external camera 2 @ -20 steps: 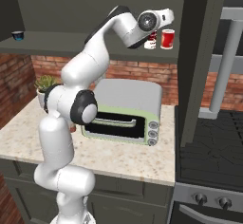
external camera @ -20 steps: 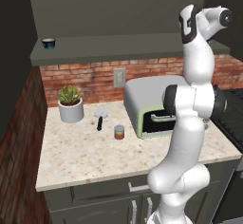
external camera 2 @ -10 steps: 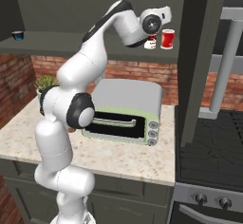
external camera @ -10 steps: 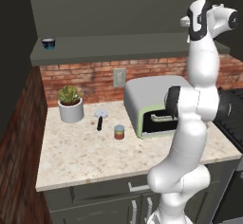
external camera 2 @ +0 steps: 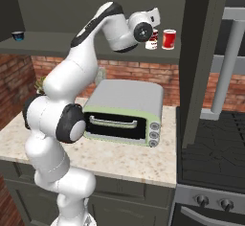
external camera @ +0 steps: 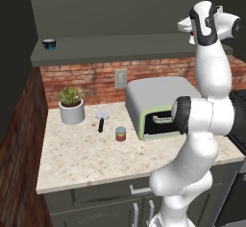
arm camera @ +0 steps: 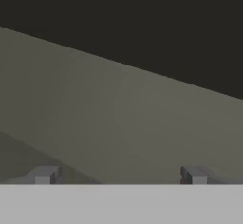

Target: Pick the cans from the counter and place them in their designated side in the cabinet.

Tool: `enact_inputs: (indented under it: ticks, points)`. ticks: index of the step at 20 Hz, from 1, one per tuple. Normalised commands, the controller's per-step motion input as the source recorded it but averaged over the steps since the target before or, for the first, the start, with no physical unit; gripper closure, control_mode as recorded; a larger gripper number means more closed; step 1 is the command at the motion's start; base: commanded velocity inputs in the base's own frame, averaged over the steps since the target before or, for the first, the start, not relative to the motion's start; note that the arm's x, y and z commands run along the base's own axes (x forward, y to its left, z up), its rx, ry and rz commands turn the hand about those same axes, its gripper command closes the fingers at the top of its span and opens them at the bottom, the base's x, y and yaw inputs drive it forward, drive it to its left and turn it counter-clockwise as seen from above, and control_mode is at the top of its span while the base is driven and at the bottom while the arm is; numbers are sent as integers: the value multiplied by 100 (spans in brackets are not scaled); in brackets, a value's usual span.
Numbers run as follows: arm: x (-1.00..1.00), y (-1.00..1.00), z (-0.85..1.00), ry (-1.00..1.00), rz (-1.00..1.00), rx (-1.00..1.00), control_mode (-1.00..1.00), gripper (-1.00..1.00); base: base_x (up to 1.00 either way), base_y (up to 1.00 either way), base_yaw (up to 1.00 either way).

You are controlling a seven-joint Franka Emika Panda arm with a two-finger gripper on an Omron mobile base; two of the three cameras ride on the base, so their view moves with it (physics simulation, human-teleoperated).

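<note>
The fingers are spread wide and empty at the cabinet shelf, beside the dark red and white can. The second can is left on the counter; it should be approached from above and gripped squarely.

Dark red and white can half covered by the hand at its 9 o'clock, label lettering on the bench can too small to read, stove cut off at right edge, perhaps knobs below
</note>
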Motion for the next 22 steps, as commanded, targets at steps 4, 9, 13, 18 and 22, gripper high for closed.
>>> enact_inputs:
  ticks: [4, 9, 13, 18, 22]
  points:
    - [-52, 39, 8, 2, 5, -6, -100, -100, 0, 0, 0]
    - [-60, 35, 5, 12, 3, -2, -100, -100, 0, 0, 0]
    - [-88, 35, -3, 6, 1, 0, -100, -100, 0, 0, 0]
    - [-99, 50, -17, -2, 0, 1, -100, -100, 0, 0, 0]
    - [-86, 56, -19, 0, 0, 0, -100, -100, 0, 0, 0]
